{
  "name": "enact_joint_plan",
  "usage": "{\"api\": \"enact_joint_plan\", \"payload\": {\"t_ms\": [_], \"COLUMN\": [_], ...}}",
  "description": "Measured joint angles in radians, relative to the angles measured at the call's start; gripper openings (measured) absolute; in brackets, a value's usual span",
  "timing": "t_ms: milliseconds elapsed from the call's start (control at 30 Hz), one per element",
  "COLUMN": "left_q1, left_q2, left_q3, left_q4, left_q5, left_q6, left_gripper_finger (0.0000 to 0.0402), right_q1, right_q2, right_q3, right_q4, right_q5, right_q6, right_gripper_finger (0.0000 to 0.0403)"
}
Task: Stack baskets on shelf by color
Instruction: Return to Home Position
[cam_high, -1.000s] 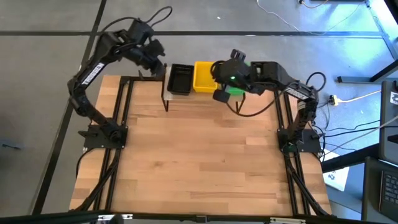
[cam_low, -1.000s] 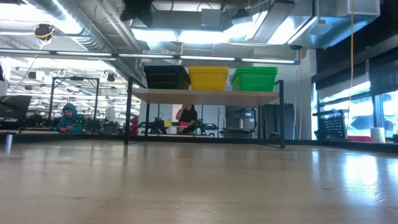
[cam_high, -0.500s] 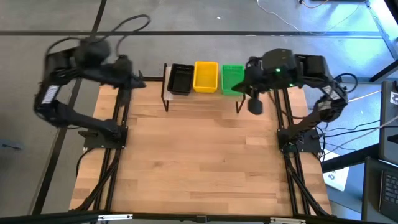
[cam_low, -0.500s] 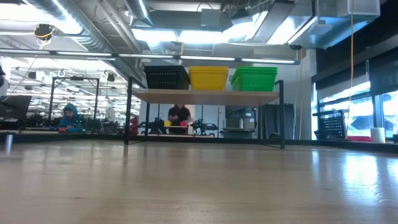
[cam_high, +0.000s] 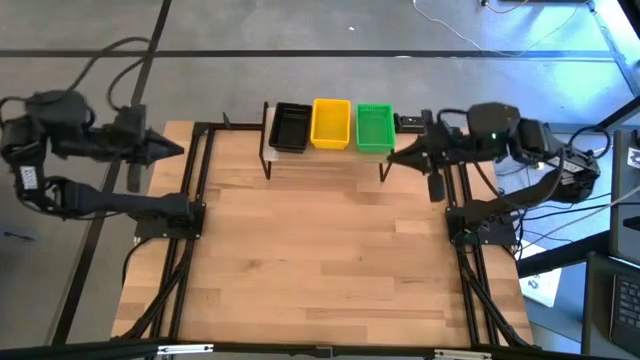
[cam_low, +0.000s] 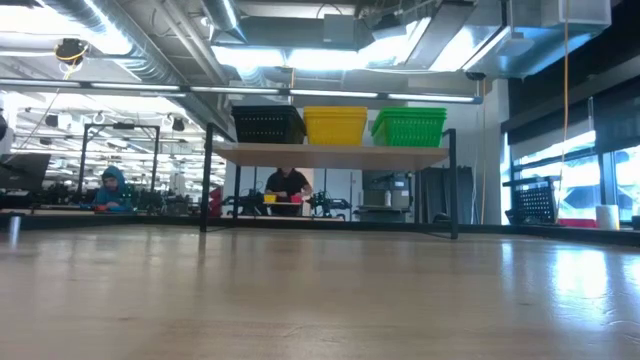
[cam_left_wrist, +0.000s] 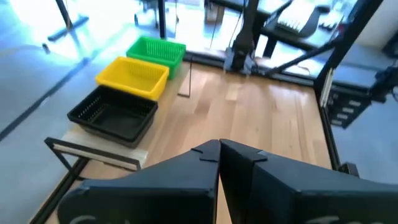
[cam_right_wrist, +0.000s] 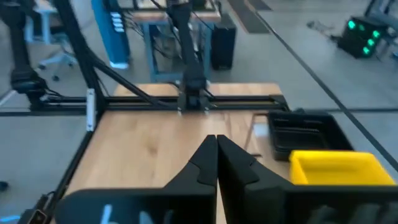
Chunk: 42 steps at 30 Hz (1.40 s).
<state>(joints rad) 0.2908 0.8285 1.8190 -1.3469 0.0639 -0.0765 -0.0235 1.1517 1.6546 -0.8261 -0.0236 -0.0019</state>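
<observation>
Three basket stacks stand in a row on the shelf (cam_high: 320, 158) at the table's far edge: black (cam_high: 290, 127), yellow (cam_high: 331, 122), green (cam_high: 374, 127). In the low view the black (cam_low: 267, 124), yellow (cam_low: 335, 125) and green (cam_low: 409, 126) stacks rest by their bottoms on the plank top (cam_low: 330, 154). My left gripper (cam_high: 178, 150) is shut and holds nothing, above the table's far left corner. My right gripper (cam_high: 393, 158) is shut and holds nothing, by the shelf's right end. The wrist views show each pair of fingertips closed together, left (cam_left_wrist: 219, 147) and right (cam_right_wrist: 216, 139).
Black frame rails (cam_high: 193, 215) run along the table's left and right sides by the arm bases. The wooden tabletop (cam_high: 320, 260) spreads in front of the shelf. People sit and stand in the room beyond the table (cam_low: 288, 185).
Both arms have drawn back from the shelf. My left gripper has gone from the shelf's left end toward the table's left edge and has shut. My right gripper has left the green baskets, gone toward the right edge and tipped up to nearly level. The baskets stay put.
</observation>
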Motion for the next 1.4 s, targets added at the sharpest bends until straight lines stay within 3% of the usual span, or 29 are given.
{"api": "enact_joint_plan", "payload": {"t_ms": [300, 567, 1133, 1400], "left_q1": [0.0, 0.0, 0.002, 0.002], "left_q2": [-0.282, -0.488, -0.787, -0.825], "left_q3": [-0.312, -0.536, -0.807, -0.859], "left_q4": [0.208, 0.346, 0.508, 0.554], "left_q5": [-0.003, -0.004, 0.023, 0.04], "left_q6": [-0.027, -0.072, -0.098, -0.069], "left_gripper_finger": [0.0, 0.0, 0.0, 0.0], "right_q1": [0.016, 0.016, 0.016, 0.016], "right_q2": [-0.25, -0.461, -0.815, -0.984], "right_q3": [-0.409, -0.664, -0.982, -1.109], "right_q4": [0.305, 0.478, 0.601, 0.662], "right_q5": [-0.005, -0.005, -0.006, -0.006], "right_q6": [0.064, 0.125, 0.11, 0.1], "right_gripper_finger": [0.0, 0.0, 0.0, 0.0]}}
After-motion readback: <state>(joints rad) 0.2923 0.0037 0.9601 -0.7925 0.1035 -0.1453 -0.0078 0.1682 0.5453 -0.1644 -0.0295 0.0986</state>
